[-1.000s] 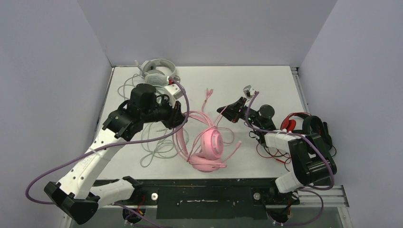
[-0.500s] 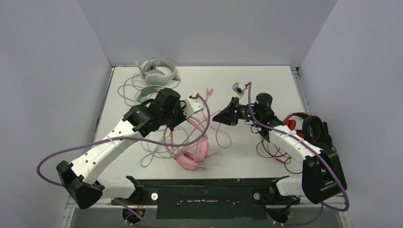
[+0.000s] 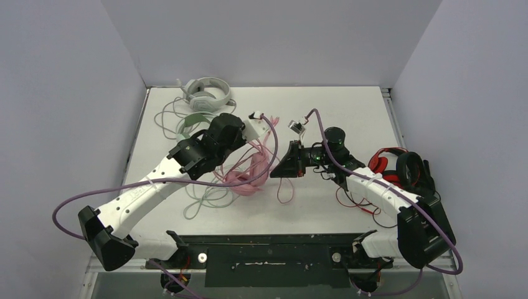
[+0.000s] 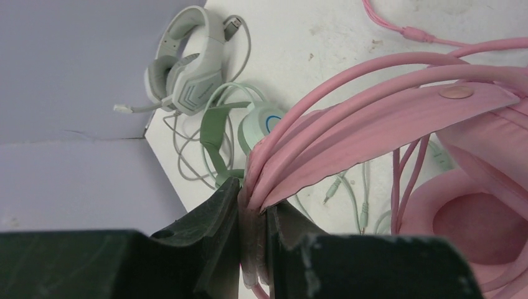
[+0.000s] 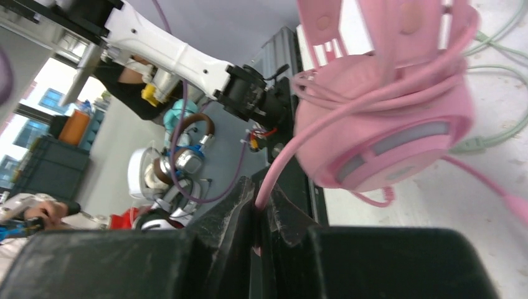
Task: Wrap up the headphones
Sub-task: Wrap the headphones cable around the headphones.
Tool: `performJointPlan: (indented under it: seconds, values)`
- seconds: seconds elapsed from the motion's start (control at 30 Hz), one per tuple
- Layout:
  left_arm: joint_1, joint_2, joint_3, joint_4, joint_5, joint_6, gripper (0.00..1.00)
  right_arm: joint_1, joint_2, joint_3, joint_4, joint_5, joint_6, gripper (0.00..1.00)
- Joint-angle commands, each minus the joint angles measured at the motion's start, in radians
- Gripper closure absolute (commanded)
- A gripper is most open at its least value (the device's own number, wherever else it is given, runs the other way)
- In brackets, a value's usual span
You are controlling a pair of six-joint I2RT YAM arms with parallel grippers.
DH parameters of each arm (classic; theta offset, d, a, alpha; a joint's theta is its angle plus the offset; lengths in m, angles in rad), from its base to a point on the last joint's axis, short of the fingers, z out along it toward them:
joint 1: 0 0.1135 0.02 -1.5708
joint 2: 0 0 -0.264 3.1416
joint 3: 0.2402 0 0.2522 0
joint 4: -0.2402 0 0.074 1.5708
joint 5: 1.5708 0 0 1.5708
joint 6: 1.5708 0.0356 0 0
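Over the tabletop [image 3: 348, 106] the seemingly light pink headset [image 3: 246, 177] is clamped by its stiff headband [image 4: 398, 124] in the left jaws, its limp cable [image 5: 276, 176] pinched in the right jaws.

Pink headphones [image 4: 373, 118]: no lettering I can read.
Grey-white headphones [image 4: 183, 68]: no brand I can make out.
Worktop [image 4: 324, 37]: nothing legible.

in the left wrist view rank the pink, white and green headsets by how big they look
1. pink headset: largest, though it is nearest the camera
2. white headset
3. green headset: partly hidden behind the pink one, so ranks 2 and 3 are unsure
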State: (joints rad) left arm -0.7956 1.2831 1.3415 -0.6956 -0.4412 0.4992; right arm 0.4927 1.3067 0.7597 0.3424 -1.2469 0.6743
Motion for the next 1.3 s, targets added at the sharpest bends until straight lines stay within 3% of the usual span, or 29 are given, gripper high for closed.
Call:
performJointPlan:
  seconds: [0.0, 0.17, 0.33, 0.6, 0.83, 1.27]
  values:
    - [-0.029, -0.007, -0.014, 0.239, -0.171, -0.010, 1.00, 0.013, -0.038, -0.051, 0.397, 0.003, 0.335, 0.93]
    - [-0.045, -0.030, -0.042, 0.381, -0.218, -0.177, 1.00, 0.027, 0.008, -0.136, 0.755, 0.164, 0.549, 0.91]
    - [-0.052, -0.020, -0.048, 0.430, -0.304, -0.343, 1.00, 0.062, 0.065, -0.145, 0.901, 0.260, 0.578, 0.86]
    - [-0.053, -0.034, -0.062, 0.460, -0.399, -0.569, 1.00, 0.082, 0.073, -0.156, 0.846, 0.320, 0.458, 0.79]
    - [-0.053, -0.076, -0.084, 0.527, -0.373, -0.656, 1.00, 0.116, 0.068, -0.188, 0.800, 0.370, 0.329, 0.76]
    - [-0.049, -0.010, 0.127, 0.433, -0.412, -0.750, 1.00, 0.241, 0.003, -0.241, 0.682, 0.504, 0.090, 0.77]
